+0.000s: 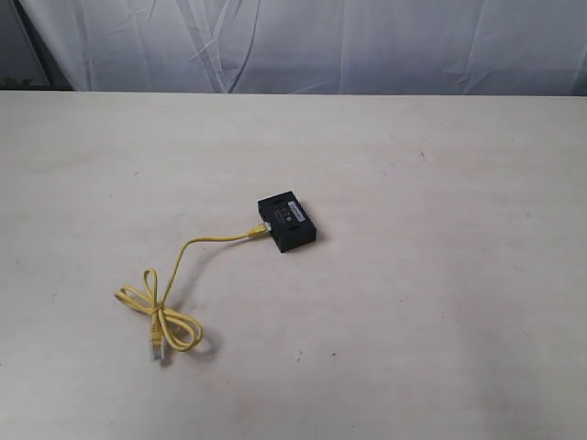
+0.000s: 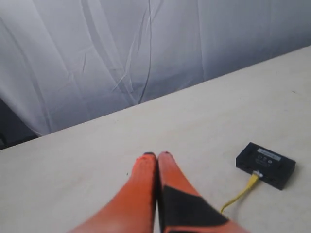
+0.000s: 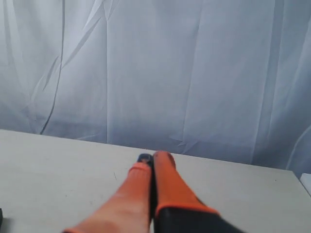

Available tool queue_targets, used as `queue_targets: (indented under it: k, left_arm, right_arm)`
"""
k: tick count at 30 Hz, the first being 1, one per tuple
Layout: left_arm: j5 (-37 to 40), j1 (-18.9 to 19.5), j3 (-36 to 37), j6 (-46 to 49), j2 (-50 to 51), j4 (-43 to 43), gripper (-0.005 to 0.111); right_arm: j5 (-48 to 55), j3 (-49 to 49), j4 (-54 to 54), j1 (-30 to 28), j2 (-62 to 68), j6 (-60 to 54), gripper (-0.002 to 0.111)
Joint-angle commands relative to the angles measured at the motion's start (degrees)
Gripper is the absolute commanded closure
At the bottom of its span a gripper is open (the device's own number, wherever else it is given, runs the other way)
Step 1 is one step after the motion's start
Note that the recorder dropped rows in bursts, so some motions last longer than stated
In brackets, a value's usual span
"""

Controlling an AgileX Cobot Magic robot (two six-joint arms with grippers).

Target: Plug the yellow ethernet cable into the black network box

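The left fingers (image 2: 146,187), orange and pressed together on nothing, hover above the table (image 1: 440,302); the right fingers (image 3: 167,179) are likewise closed and empty. Out on the table, one plug of the yellow ethernet cable (image 1: 220,238) meets the side of the black network box (image 1: 289,222), apparently seated. The job looks finished, and the other end lies loose beside its loops.

A wide, pale table (image 1: 440,321) fills the scene. Its top is matte off-white with faint scuffs and a few tiny dark specks, evenly lit with only soft shadows. Behind its far edge hangs a white cloth backdrop (image 1: 367,46), creased and folded — and a darker gap shows at its left end.
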Motion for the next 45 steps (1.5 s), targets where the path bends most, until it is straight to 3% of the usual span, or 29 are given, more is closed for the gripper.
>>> queue_targets:
  k: [1,8,24,26,31,40,45]
  left_arm:
    - [-5.09,0.21,3.24,-0.35,-4.45,-2.47,0.107]
    - [-5.4,0.21,3.35,-0.2,-7.56,-2.18,0.107]
    - [-5.21,0.21,3.35,-0.3,-7.54,-3.01,0.107]
    - [-4.43,0.21,3.44,-2.61,-7.54,-4.36,0.107]
    - [-3.76,0.32,5.05,-14.88,-10.91,5.92,0.107]
    - [-3.23,8.83,14.48,-15.27,-22.3,1.68,0.107]
    - [-3.23,11.63,19.65,-15.27,-27.25,1.3,0.107]
  right_arm:
    - [-6.55,3.69,0.32,-0.27,-3.67,0.08,0.109]
    - [-4.18,4.52,6.95,-0.27,-4.8,0.08,0.109]
    - [-4.18,4.52,7.09,-0.27,-4.8,0.08,0.109]
    - [-4.18,4.52,7.09,-0.27,-4.8,0.08,0.109]
    - [-4.18,4.52,7.09,-0.27,-4.8,0.08,0.109]
    - [-4.18,4.52,7.09,-0.27,-4.8,0.08,0.109]
    - [-4.18,4.52,7.09,-0.27,-4.8,0.08,0.109]
